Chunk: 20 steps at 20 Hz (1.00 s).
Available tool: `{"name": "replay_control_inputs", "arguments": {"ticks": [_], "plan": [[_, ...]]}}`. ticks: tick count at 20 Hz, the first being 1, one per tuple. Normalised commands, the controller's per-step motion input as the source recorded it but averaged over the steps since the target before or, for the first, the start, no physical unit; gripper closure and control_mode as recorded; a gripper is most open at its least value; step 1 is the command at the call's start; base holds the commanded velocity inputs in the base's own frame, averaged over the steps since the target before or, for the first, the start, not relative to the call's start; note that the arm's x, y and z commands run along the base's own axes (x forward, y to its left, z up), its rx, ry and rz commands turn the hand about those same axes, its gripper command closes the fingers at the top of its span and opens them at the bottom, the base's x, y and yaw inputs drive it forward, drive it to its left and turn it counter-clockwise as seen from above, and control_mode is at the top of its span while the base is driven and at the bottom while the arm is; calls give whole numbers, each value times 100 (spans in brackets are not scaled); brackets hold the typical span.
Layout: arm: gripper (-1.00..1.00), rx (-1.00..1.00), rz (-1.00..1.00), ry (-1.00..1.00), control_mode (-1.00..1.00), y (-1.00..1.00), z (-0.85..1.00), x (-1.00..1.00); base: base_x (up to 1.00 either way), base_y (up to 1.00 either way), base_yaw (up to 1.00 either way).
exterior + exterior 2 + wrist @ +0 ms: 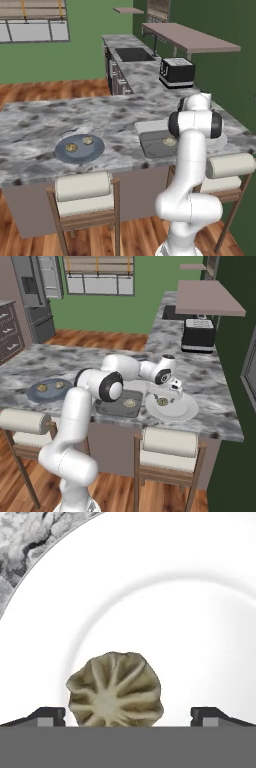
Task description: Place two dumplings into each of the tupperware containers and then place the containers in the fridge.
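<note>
Grey marble island counter (210, 391) — blue-grey plate (79, 149), tupperware container (118, 404), white plate (172, 408).

At left of centre, a round blue-grey plate (79, 149) carries two dumplings (71, 147) on the marble counter (45, 125). Right of centre, a tupperware container (156, 144) holds one dumpling (169, 142) beside the arm (190, 165).

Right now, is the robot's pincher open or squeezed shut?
Open. In the hand view the gripper has its two fingertips standing wide apart on either side of a dumpling on the white plate, not pressing it.
</note>
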Motion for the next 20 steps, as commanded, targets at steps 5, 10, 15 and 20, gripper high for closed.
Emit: {"name": "replay_control_inputs", "arguments": {"ticks": [5, 10, 15, 20], "plan": [[-100, 0, 0, 4, -100, 16, -2, -2, 0, 0, 0], [-100, 0, 0, 0, -100, -3, -9, 1, 0, 0, 0], [-100, 0, 0, 0, -100, -19, -15, 10, 0, 0, 0], [100, 0, 0, 0, -100, -5, -30, 7, 0, 0, 0]]}}
